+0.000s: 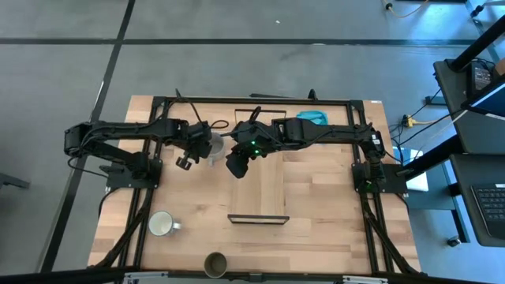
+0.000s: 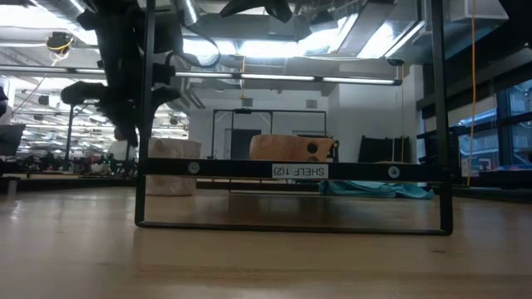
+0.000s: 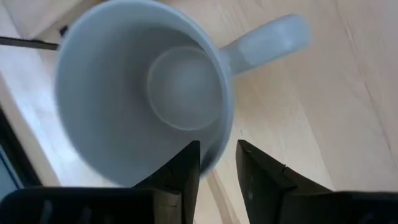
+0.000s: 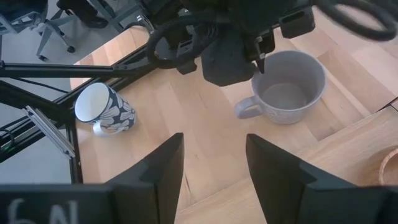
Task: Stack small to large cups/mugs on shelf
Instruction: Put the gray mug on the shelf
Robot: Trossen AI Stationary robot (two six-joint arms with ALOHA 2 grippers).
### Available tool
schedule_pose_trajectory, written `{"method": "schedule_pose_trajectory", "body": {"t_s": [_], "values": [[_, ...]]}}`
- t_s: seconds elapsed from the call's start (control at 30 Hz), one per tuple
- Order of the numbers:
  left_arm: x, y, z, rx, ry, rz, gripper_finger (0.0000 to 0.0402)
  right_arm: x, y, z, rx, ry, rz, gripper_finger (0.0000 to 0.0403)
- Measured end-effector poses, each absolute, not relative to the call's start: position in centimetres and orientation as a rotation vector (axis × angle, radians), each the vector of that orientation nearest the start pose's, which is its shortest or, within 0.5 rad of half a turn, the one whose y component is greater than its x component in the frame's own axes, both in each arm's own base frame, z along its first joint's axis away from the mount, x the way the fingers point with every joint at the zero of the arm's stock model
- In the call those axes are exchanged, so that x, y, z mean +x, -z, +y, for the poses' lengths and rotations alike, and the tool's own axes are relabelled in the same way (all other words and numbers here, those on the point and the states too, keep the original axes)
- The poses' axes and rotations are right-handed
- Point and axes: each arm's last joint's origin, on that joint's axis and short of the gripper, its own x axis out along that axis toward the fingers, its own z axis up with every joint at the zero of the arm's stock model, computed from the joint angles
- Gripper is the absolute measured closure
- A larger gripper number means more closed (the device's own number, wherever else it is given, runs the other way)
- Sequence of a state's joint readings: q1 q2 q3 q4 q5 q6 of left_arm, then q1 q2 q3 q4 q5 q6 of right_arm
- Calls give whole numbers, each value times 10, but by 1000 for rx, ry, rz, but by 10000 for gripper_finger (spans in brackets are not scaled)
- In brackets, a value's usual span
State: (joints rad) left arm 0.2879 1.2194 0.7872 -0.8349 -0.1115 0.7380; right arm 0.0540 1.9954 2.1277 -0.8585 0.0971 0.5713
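Step in hand appears to be pickup of grey mug (image 3: 143, 93), standing on tabletop just beside shelf (image 1: 264, 189): left gripper (image 3: 217, 171) hovers over rim w/ fingers slightly apart, nothing clamped; next: lower, close on wall; right gripper (image 4: 214, 165) open nearby.

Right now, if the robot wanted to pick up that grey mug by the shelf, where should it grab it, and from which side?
Probably by the rim. The grey mug stands upright with its mouth open, so a hand coming down from above can pinch the wall, one finger inside and one outside. The left hand is already there, straddling the rim to one side of the handle, which keeps the handle clear.
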Motion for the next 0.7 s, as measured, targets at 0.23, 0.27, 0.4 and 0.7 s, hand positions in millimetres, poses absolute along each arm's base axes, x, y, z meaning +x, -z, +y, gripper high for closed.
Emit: {"method": "schedule_pose_trajectory", "body": {"t_s": [0.23, 0.27, 0.4, 0.7], "values": [[191, -201, 61, 522, 130, 1364, 304, 435, -372, 21, 491, 244, 691, 228], [192, -201, 61, 521, 124, 1363, 304, 435, -372, 21, 492, 244, 691, 228], [194, -201, 62, 498, 84, 1335, 304, 435, -372, 21, 492, 245, 691, 228], [197, -202, 62, 487, 74, 1297, 332, 435, -372, 21, 494, 246, 691, 228]]}}
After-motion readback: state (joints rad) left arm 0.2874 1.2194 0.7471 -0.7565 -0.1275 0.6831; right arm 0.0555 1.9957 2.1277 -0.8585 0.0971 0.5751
